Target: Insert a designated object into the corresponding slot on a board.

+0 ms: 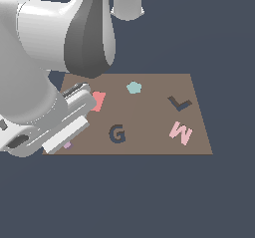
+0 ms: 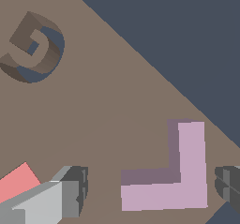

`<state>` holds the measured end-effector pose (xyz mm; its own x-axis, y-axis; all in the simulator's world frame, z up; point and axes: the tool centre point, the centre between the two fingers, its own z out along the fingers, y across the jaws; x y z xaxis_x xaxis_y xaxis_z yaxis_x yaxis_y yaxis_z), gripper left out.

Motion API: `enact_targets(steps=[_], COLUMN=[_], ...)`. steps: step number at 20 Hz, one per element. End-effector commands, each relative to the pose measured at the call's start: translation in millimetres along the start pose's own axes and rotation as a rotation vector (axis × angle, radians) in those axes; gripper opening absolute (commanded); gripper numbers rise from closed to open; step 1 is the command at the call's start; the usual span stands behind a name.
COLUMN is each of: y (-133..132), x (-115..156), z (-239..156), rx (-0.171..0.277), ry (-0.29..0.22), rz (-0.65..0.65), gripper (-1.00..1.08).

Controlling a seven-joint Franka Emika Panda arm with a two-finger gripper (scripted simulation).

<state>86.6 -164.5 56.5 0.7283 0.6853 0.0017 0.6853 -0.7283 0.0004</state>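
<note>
Gripper (image 2: 150,190) spread wide over the lilac L piece (image 2: 180,181)

The fingers (image 2: 70,197) stand apart on either side of the piece — not touching it. It lies flat at the board's (image 1: 149,132) 8 o'clock corner; the L slot (image 1: 179,103) sits well apart, near 2 o'clock, above the pink W (image 1: 180,132).

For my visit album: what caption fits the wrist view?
Open end effector straddling a lilac L-shaped piece on the brown board, G-shaped cut-out nearby.
</note>
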Motion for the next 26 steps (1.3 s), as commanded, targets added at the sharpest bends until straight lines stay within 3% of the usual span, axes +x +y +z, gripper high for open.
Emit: enact_targets(steps=[1, 21, 22, 26], y=[5, 10, 10, 10], x=[1, 3, 3, 3], z=[3, 27, 27, 27], rx=[0.000, 0.000, 0.000, 0.000], ry=[-0.001, -0.002, -0.002, -0.002], rz=[-0.022, -0.043, -0.043, -0.043], gripper=[1.00, 1.00, -1.00, -1.00])
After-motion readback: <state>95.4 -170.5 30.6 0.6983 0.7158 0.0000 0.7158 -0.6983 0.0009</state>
